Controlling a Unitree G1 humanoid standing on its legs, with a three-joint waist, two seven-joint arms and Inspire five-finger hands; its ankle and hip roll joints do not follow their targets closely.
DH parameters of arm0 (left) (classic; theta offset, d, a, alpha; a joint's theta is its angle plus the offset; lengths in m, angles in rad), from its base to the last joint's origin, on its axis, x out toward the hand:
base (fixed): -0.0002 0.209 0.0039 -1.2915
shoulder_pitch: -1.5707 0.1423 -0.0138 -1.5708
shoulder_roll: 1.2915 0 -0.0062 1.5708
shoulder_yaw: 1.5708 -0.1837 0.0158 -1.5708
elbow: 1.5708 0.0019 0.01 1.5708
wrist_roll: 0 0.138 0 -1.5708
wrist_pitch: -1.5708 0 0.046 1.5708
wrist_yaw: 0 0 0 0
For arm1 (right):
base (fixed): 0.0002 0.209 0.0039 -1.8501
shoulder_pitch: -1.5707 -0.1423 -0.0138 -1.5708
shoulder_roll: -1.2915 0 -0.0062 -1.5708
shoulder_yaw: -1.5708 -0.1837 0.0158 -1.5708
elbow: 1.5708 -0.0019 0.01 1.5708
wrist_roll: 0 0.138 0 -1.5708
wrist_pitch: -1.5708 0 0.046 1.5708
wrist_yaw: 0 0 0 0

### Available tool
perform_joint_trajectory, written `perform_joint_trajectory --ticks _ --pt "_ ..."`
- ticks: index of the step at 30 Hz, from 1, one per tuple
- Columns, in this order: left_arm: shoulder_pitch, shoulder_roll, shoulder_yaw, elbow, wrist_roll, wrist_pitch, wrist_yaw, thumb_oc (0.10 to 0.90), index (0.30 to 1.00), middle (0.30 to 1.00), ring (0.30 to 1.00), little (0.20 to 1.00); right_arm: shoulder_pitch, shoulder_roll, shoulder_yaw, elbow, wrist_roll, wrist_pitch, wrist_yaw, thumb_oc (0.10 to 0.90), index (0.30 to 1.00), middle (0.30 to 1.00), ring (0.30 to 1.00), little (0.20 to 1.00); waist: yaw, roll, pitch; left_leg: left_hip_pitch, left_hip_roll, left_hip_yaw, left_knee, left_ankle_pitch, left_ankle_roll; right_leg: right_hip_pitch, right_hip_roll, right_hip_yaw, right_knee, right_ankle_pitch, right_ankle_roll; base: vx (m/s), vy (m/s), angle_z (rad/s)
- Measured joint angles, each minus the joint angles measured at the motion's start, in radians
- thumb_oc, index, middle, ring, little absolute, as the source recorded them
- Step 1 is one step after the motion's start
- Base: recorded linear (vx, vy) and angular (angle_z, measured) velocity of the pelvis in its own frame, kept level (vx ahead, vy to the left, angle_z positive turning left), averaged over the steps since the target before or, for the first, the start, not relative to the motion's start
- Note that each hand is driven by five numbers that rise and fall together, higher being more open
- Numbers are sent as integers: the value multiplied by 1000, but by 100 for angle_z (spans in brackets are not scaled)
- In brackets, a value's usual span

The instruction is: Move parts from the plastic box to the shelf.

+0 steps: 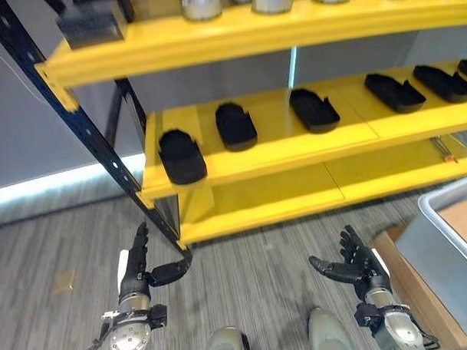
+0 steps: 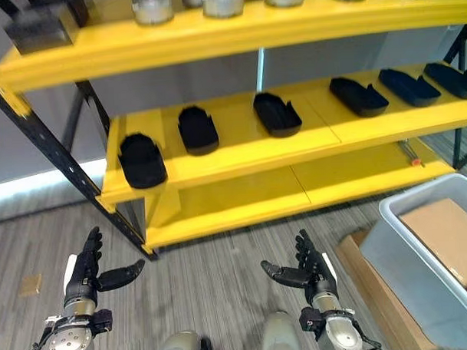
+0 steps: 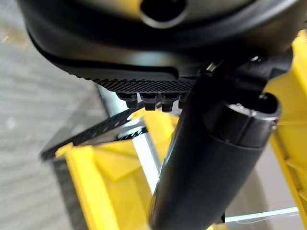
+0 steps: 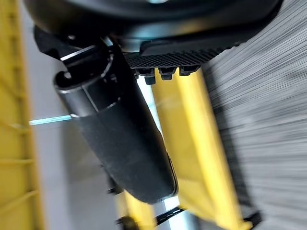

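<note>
Several black oblong parts lie in a row on the yellow shelf (image 1: pixel 294 146), among them one at its left end (image 1: pixel 181 156), one beside it (image 1: pixel 235 125) and one further right (image 1: pixel 314 109). The grey plastic box (image 2: pixel 420 253) stands on the floor at the lower right with a brown cardboard piece (image 2: pixel 450 236) inside. My left hand (image 1: pixel 136 272) hangs low at the left, open and empty, fingers straight. My right hand (image 1: pixel 358 264) hangs low at the right, also open and empty. Both are well below the shelf and apart from the box.
An upper yellow shelf (image 1: pixel 236 29) carries metal cylinders (image 1: pixel 201 4) and a dark block (image 1: pixel 90 25). A black diagonal frame post (image 1: pixel 70 111) runs down the rack's left side. A flat cardboard sheet (image 1: pixel 410 284) lies beside the box. Grey carpet (image 1: pixel 245 274) lies in front.
</note>
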Motion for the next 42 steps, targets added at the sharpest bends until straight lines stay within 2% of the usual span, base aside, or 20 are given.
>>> perform_joint_trajectory --ticks 3,4,5,8,9,10,11,12,15,25,30,34,35,36,37,38,39,40,41,42 --pt "-50 -1 -2 38 0 1 -13 900 1000 1000 1000 1000 1 -2 -12 -49 14 -1 -3 900 1000 1000 1000 1000 -28 -25 52 8 -11 -14 -76 44 29 7 -4 -2 -345 1 -4 186 -92 -1" --pt "-54 -21 -9 45 -7 4 -13 900 1000 1000 1000 1000 2 -2 -15 -49 16 0 -5 900 1000 1000 1000 1000 -38 -27 52 9 -16 -27 -77 42 26 10 -21 -16 -372 4 4 118 -159 11" --pt "-56 -30 -11 47 -23 4 -13 900 1000 1000 1000 1000 2 -3 -17 -49 16 0 -6 900 1000 1000 1000 1000 -43 -27 53 10 -16 -36 -77 43 28 11 -36 -31 -363 9 12 106 -201 57" --pt "-90 -42 -69 0 -38 19 -37 900 1000 1000 1000 1000 2 -2 -61 -48 16 3 -14 900 1000 1000 1000 1000 -43 -32 46 -22 -14 -111 -124 41 21 9 -71 -43 -91 -9 5 164 -189 115" --pt "-78 -13 -76 -64 -38 14 -35 900 1000 1000 1000 1000 -20 7 -74 -50 16 0 -17 900 1000 1000 1000 1000 -36 -99 19 -57 -56 -127 -131 54 -3 73 -93 -35 -124 -124 11 280 -227 131" --pt "-73 0 -71 -79 -37 11 -35 900 1000 1000 1000 1000 -33 7 -78 -58 15 -7 -17 900 1000 1000 1000 1000 -40 -117 21 -92 -53 -115 -64 62 -39 122 -95 -7 -174 -71 71 257 -195 103" --pt "-75 -11 -71 -65 -37 17 -34 900 1000 1000 1000 1000 -64 -9 -85 -51 15 -6 -18 900 1000 1000 1000 1000 -40 -97 28 -99 -31 -114 -26 58 -66 116 -81 -19 -152 -51 72 217 -177 12" --pt "-44 -25 -70 -44 -38 26 -37 900 1000 1000 1000 1000 -115 -35 -86 -39 15 -7 -25 900 1000 1000 1000 1000 -36 -50 25 -72 18 -106 -20 38 -94 124 -39 -21 -130 -70 54 185 -166 -33" --pt "-6 -25 -67 -44 -37 26 -39 900 1000 1000 1000 1000 -124 -47 -82 -42 15 -19 -29 900 1000 1000 1000 1000 -43 -23 10 3 64 -103 -113 63 -154 158 6 -30 -101 -87 20 189 -146 -7" --pt "-32 -24 -91 -45 -37 22 -60 900 1000 1000 1000 1000 -105 -65 -104 -27 15 -16 -57 900 1000 1000 1000 1000 -60 -30 -2 111 140 -134 -260 115 -126 99 80 -45 128 -135 5 102 -97 9" --pt "18 -21 -61 -44 -37 23 -57 900 1000 1000 1000 1000 -86 -63 -89 -25 14 -13 -56 900 1000 1000 1000 1000 -29 -46 -34 106 143 -144 -306 142 -102 110 77 -57 66 -200 -51 40 -119 6" --pt "15 -32 -63 -43 -38 23 -59 900 1000 1000 1000 1000 -72 -71 -99 -22 14 -13 -68 900 1000 1000 1000 1000 -38 -44 -54 28 156 -135 -155 99 -75 89 78 -100 69 -209 -88 20 -258 21" --pt "10 -36 -61 -42 -39 22 -59 900 1000 1000 1000 1000 -72 -70 -102 -14 14 -17 -69 900 1000 1000 1000 1000 -39 -44 -65 -7 152 -139 -130 138 -116 70 87 -95 72 -212 -83 -121 -290 21" --pt "-1 -40 -62 -35 -39 22 -59 900 1000 1000 1000 1000 -65 -62 -117 -13 14 -17 -68 900 1000 1000 1000 1000 -37 -51 -77 -62 140 -153 -68 162 -121 59 85 -105 62 -203 -81 -205 -494 23" --pt "-51 -52 -65 -43 -40 22 -55 900 1000 1000 1000 1000 -71 -76 -113 23 14 -16 -80 900 1000 1000 1000 1000 17 -113 -75 -250 70 -235 129 327 -194 2 69 -72 52 -174 -125 -148 -434 23" --pt "-74 -57 -76 -41 -40 21 -56 900 1000 1000 1000 1000 -66 -82 -115 21 13 -11 -82 900 1000 1000 1000 1000 39 -136 -69 -328 34 -254 245 353 -156 1 40 -91 20 -135 -115 -67 -279 9" --pt "-85 -65 -94 -32 -44 22 -49 900 1000 1000 1000 1000 -66 -99 -101 26 13 -13 -87 900 1000 1000 1000 1000 55 -144 -63 -381 23 -269 280 498 -123 -4 47 -97 22 -118 -155 117 -141 6" --pt "-85 -54 -97 -29 -67 18 -50 900 1000 1000 1000 1000 -89 -82 -94 36 10 -12 -86 900 1000 1000 1000 1000 86 -178 -31 -407 3 -248 375 511 -147 37 13 -133 17 -127 -127 175 -70 13" --pt "-61 -52 -97 -10 -78 22 -59 900 1000 1000 1000 1000 -117 -56 -101 47 5 -14 -93 900 1000 1000 1000 1000 72 -163 -22 -395 35 -183 321 369 -92 78 28 -147 -13 -129 -146 176 -73 37" --pt "-57 -55 -98 6 -78 23 -60 900 1000 1000 1000 1000 -127 -40 -116 40 4 -22 -97 900 1000 1000 1000 1000 58 -152 -20 -371 43 -124 201 313 -93 92 34 -162 -36 -126 -151 207 18 24"
